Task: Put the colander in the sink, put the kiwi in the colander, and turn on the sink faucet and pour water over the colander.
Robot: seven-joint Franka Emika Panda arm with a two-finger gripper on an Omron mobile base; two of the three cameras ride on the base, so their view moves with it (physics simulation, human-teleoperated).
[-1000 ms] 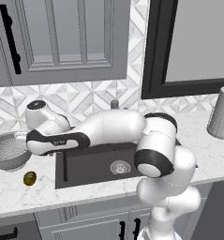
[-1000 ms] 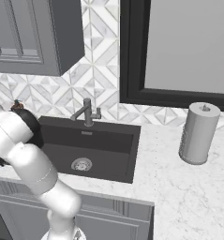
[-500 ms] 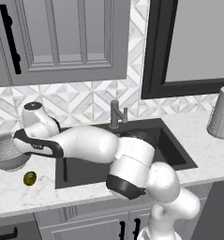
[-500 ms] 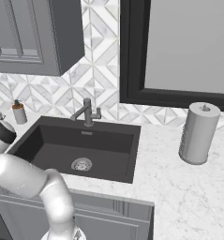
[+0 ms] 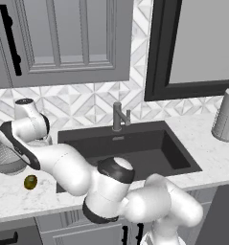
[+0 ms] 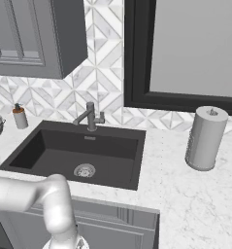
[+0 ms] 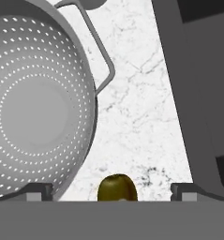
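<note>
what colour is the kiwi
Olive green-brown; the kiwi shows best in the hand view, beside the colander.

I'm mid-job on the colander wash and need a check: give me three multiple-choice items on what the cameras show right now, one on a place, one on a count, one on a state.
1. Where is the colander?
A. in the sink
B. on the marble counter beside the sink
C. on the paper towel roll

2. How many kiwis lie on the counter?
A. one
B. two
C. three

3. How does the end effector stand?
A. shut on the kiwi
B. shut on the colander's handle
C. open, holding nothing

Answers:
1. B: it rests on the counter, outside the dark sink.
2. A: a single kiwi lies near the colander.
3. C: both fingertips stand wide apart, the kiwi between them untouched.
</note>
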